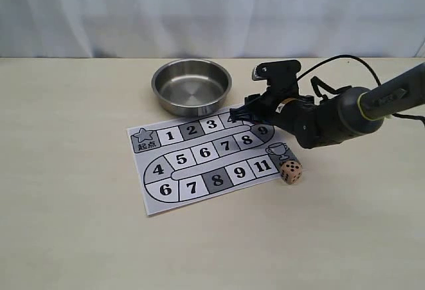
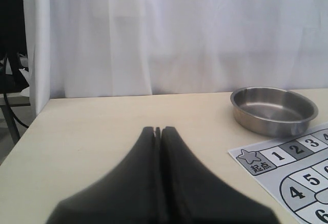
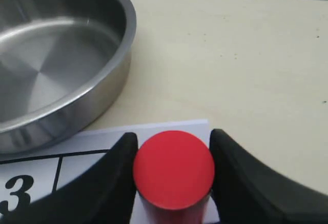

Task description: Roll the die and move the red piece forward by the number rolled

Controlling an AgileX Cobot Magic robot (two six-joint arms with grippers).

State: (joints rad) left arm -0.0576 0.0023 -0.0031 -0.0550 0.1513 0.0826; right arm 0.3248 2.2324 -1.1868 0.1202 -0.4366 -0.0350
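Fingers (image 3: 246, 183) on the right clamp the red piece (image 3: 173, 168); left fingers (image 2: 138, 183) pressed together, empty.

Pale tabletop (image 1: 80, 237) carrying three items: a steel bowl (image 1: 191, 107) just ahead of the right gripper (image 1: 242, 113), a numbered board sheet (image 1: 199, 165) beneath its fingertips, and the die (image 1: 290, 170) behind them, off the sheet's corner.

Soft, even, bright light fills all three views. The desk (image 1: 80, 170) carries only faint shadows, one of them beside the die (image 1: 290, 171). The steel bowl (image 1: 192, 87) shows mild glare. The left end effector (image 2: 159, 130), close to its camera, is blurred; the red piece (image 3: 173, 168) looks slightly soft.
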